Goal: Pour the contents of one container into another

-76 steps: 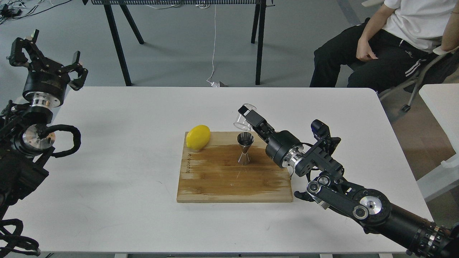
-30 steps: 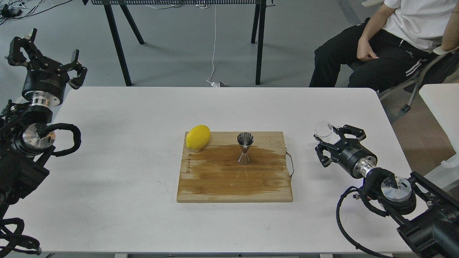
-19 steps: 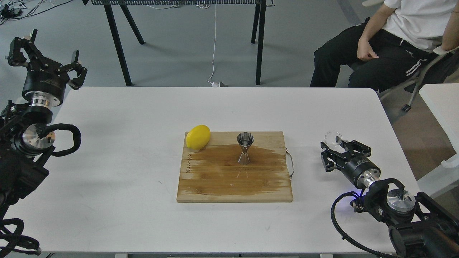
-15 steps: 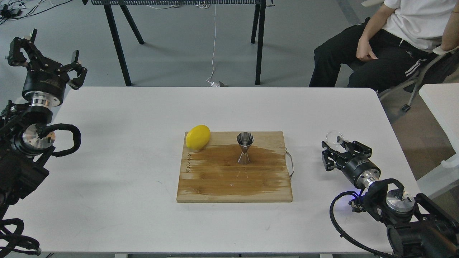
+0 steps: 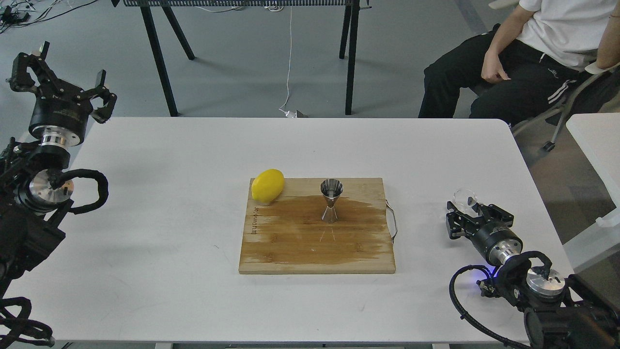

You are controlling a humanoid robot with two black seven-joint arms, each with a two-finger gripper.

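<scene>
My right arm has pulled well back from the jigger: a couple of seconds ago it had the glass cup tipped at the jigger's rim, and now it's down at the right end of the bench, far off the cutting board, drawing a little closer to my body with each glance. My right gripper [image 5: 472, 216] is spread, fingers splayed either side, and the glass cup [image 5: 465, 198] sits between its fingers, at the fingertips. The fingers still hold it.

The relation that counts: from the jigger [image 5: 331, 199], the cup lies well off to the right, and my right gripper is right behind it, wrist running back toward me. The jigger stands upright, long axis vertical, in the middle of the cutting board [image 5: 317, 228], exactly where it stood before, inside a dark wet stain on the wood. The lemon [image 5: 267, 185] hasn't budged from the board's far-left corner.

My left gripper [image 5: 63, 82] hangs raised off the bench's far-left corner, fingers spread, holding nothing, far from everything, same as earlier.

By my read the pour is done; only setting the cup down and the retreat remain.
</scene>
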